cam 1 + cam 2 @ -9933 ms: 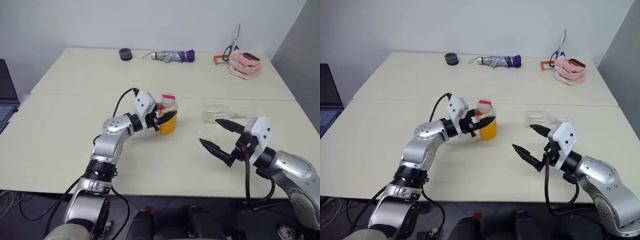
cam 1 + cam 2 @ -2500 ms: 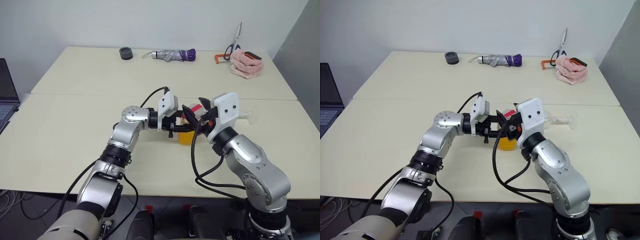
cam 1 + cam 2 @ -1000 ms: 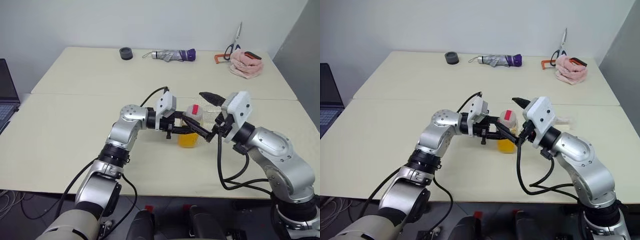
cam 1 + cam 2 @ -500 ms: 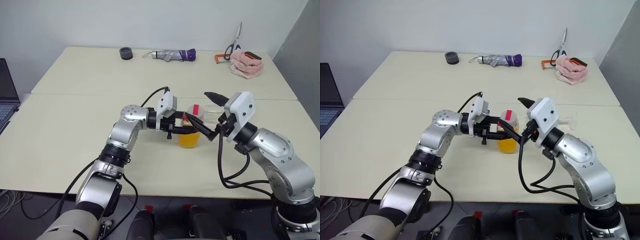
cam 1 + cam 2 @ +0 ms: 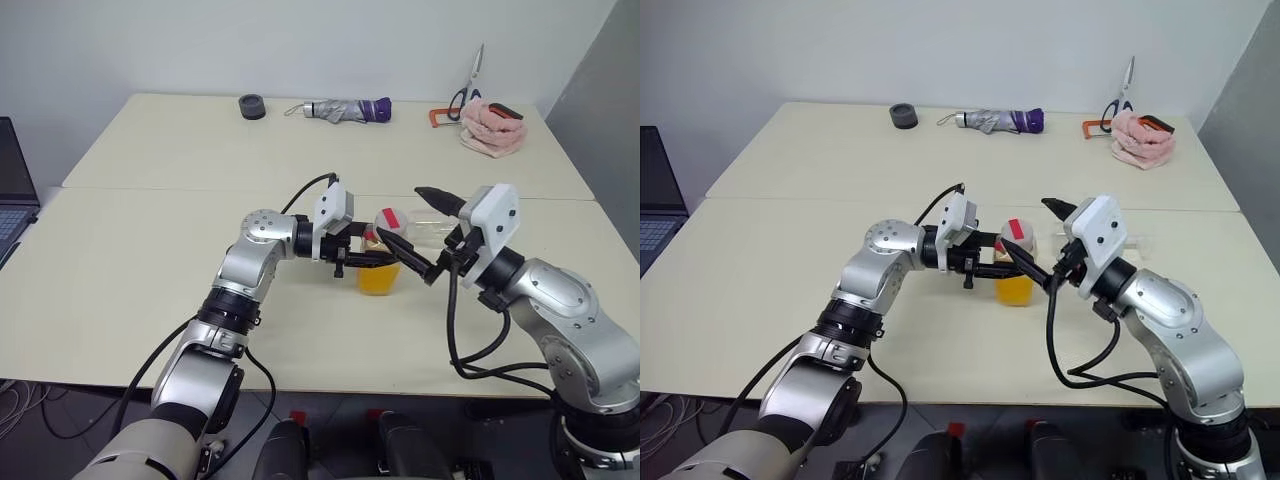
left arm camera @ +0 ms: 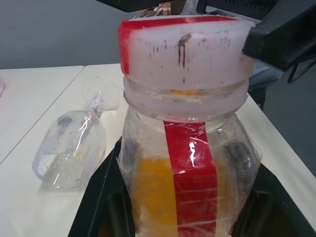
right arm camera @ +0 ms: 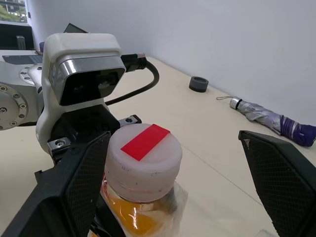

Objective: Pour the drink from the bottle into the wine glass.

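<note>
The bottle [image 5: 381, 262] stands upright near the middle of the near table [image 5: 120, 270], its lower part filled with the orange-yellow drink [image 5: 378, 279] and its white cap with the red strip [image 7: 143, 153] on top. The left gripper [image 5: 362, 260] reaches in from the bottle's nine o'clock and is clamped on the bottle's body, its black fingers [image 6: 98, 197] pressed against both sides. The right gripper [image 5: 420, 232] sits at the bottle's three o'clock with its two fingers spread wide apart, the lower one close beside the bottle below the cap and the upper one raised clear at about one o'clock; whether the lower finger touches the plastic is hard to judge from here. The wine glass [image 6: 74, 143] lies on its side on the table, at roughly two o'clock from the bottle. On the far table, toward twelve o'clock, lie a dark round object [image 5: 251, 107], a folded umbrella [image 5: 345, 111], scissors [image 5: 468, 82] and a pink cloth [image 5: 490, 127].
</note>
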You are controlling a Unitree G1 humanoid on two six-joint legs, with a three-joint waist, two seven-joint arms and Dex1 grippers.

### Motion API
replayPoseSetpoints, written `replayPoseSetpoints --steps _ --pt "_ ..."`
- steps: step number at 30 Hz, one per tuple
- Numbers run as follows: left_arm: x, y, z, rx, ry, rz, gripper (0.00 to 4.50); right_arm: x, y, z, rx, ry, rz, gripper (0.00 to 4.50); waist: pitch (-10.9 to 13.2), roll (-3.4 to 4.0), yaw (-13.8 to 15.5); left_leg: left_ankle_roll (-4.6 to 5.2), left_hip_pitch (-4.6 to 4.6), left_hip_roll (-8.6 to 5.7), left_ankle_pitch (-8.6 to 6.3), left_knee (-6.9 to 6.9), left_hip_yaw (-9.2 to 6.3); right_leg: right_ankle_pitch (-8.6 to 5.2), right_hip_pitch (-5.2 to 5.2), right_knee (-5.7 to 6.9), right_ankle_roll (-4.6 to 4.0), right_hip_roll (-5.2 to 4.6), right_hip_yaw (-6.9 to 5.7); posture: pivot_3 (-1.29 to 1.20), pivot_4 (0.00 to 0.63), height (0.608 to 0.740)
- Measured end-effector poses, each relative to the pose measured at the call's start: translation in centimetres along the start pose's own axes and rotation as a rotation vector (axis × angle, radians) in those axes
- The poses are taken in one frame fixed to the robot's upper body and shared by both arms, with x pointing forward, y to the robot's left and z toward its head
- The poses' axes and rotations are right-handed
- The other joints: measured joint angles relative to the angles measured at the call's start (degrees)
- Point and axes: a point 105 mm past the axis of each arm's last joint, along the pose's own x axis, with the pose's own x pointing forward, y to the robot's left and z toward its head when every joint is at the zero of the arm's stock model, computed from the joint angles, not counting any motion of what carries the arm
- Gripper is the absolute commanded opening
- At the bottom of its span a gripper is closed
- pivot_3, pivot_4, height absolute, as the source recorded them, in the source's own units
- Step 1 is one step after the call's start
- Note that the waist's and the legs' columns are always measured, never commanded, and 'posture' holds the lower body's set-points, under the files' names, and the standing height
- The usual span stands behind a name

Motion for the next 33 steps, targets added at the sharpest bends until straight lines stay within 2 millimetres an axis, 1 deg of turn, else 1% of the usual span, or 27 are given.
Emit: replayPoseSetpoints --steps 11,17,33 --pt "-0.03 0.02 -0.04 0.006 -0.002 0.0 1.78 -0.33 0.01 0.1 0.009 0.005 0.003 4.41 0.0 0.0 0.0 0.0 0.0 0.0 0.0 0.0 0.0 0.0 0.0 0.0 0.0 0.0 0.0 0.0 0.15 0.74" --pt "-0.08 0.05 -0.13 0.002 0.001 0.002 1.78 -0.66 0.03 -0.18 0.006 0.022 0.005 4.41 0.0 0.0 0.0 0.0 0.0 0.0 0.0 0.0 0.01 0.0 0.0 0.0 0.0 0.0 0.0 0.0 0.15 0.74" --pt "-0.09 0.06 -0.14 0.002 0.001 0.003 1.77 -0.86 -0.05 -0.27 0.004 0.03 0.007 4.41 0.0 0.0 0.0 0.0 0.0 0.0 0.0 0.0 0.0 0.0 0.0 0.0 0.0 0.0 0.0 0.0 0.15 0.74"
